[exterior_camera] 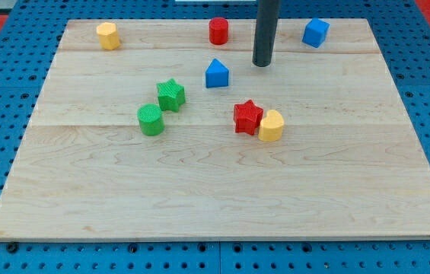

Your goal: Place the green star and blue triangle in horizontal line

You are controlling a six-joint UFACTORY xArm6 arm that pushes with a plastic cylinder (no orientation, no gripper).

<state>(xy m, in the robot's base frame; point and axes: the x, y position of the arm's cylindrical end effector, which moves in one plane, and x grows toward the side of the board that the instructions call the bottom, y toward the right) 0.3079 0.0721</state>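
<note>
A: Camera view: we locate my tip (pixel 262 65) near the desk's (pixel 215 190) top edge, just to the view's right of the blue triangle (pixel 216 74), not touching. No jaws are fitted.

B: We place the green star (pixel 170 94) lower left of the triangle, close beside the green cylinder (pixel 151 119).

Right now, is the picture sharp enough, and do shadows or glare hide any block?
In the camera view, light is even and soft; the wooden board shows no strong glare. Blocks cast only faint, short shadows. The green star and blue triangle have crisp edges. My tip, just right of the triangle, is sharp; the rod's top is cut by the frame. No block is hidden.
</note>
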